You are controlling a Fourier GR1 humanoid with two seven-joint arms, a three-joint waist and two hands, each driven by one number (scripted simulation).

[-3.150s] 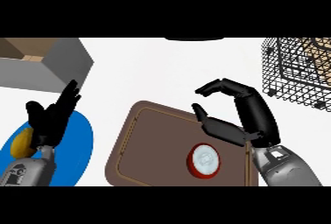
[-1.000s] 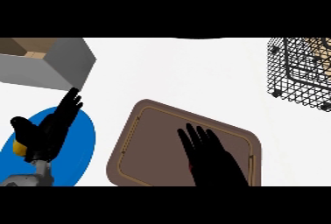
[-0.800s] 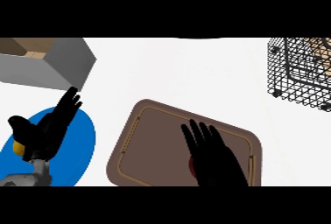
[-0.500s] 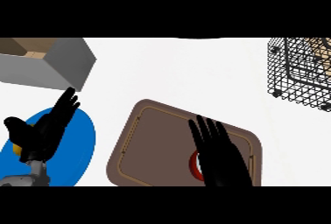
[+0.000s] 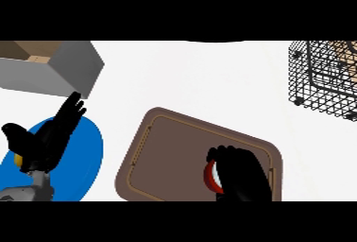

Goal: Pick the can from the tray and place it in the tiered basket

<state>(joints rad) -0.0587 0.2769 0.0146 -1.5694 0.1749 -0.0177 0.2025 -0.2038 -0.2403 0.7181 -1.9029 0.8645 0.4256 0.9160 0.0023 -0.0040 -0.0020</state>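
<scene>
White counter [image 5: 202, 75] carries the brown tray [image 5: 167, 142]; near its front edge my right hand [image 5: 241, 175] curls around the red-rimmed can [image 5: 211, 174]. My left hand [image 5: 45, 139] rests open over the blue plate [image 5: 83, 160].

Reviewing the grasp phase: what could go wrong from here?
1. The right hand curls over the can, hiding most of it; the can could tip or slip on the lift.
2. The tiered basket sits far off at upper right, so the carry across the counter is long, and its wire rim could catch the can.
</scene>
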